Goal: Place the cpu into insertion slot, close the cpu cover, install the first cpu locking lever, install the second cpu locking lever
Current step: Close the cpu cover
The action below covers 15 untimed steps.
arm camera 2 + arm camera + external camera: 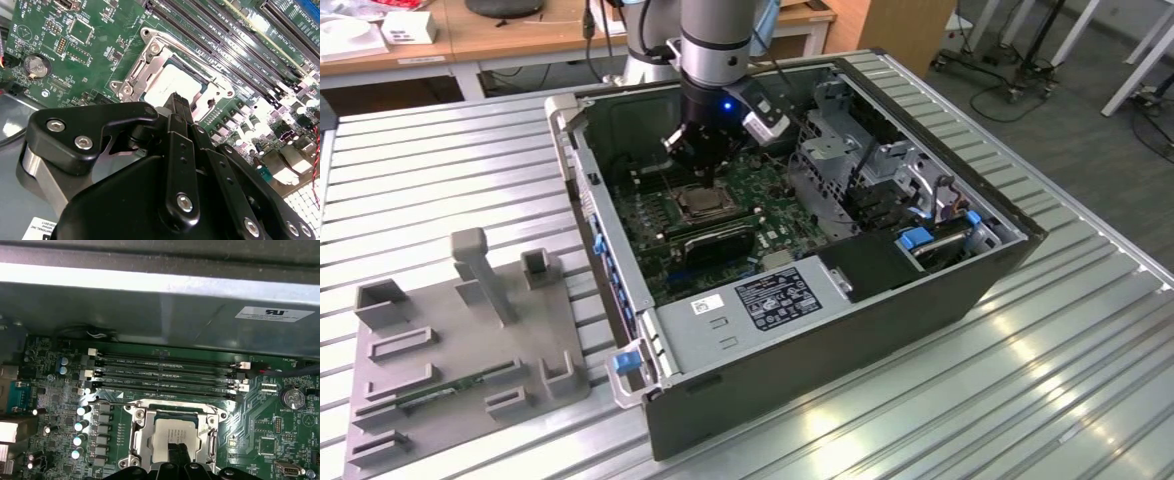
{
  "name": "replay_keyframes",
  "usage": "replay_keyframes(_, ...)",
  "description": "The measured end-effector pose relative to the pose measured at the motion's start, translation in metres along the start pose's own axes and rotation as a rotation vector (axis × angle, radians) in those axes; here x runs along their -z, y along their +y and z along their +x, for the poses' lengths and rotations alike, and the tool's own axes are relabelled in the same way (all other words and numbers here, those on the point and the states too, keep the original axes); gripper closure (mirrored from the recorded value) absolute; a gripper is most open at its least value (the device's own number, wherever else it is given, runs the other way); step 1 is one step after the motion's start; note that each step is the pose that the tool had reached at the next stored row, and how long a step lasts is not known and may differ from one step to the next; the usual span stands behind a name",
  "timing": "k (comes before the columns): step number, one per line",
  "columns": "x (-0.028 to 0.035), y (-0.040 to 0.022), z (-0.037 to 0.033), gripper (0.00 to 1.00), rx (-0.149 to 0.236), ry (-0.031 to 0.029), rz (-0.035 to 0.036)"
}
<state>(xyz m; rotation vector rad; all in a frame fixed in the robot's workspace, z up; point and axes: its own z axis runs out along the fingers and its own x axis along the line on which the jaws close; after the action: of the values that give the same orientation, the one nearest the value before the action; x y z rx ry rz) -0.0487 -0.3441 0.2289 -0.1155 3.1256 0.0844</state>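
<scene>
While beneath the gripper (pixel 177 452), cpu (pixel 167 434) in insertion slot (pixel 175 414).

Case (pixel 881 330) is open on top, so straight down onto the socket (pixel 702 210) is free. Drive cage (pixel 834 150) crowds the exterior view's right, power supply (pixel 767 295) sits near, memory slots (pixel 165 372) just beside.

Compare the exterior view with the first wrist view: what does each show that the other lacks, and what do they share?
Exterior view: the whole open computer case on the slatted table, the arm reaching into it, and a grey fixture tray at the exterior view's left.
First wrist view: close detail of the board, with the long memory slots, a coin battery and a row of capacitors.
Both: the cpu lying flat, framed by the cpu cover, with the gripper just above it.
</scene>
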Motion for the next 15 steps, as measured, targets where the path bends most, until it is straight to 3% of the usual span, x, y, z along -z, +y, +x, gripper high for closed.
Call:
replay_keyframes(4,0.0,0.0,0.0,0.89,0.0,0.0,0.0)
replay_keyframes(5,-0.0001,-0.0001,0.0,0.89,0.0,0.0028,-0.0003)
replay_keyframes(7,-0.0003,0.0,0.0001,0.89,-0.001,0.0179,-0.0014)
replay_keyframes(8,-0.0002,-0.0001,0.0001,0.89,-0.001,0.0192,-0.0013)
replay_keyframes(15,-0.0003,0.0,0.0003,0.89,-0.001,0.0199,-0.0016)
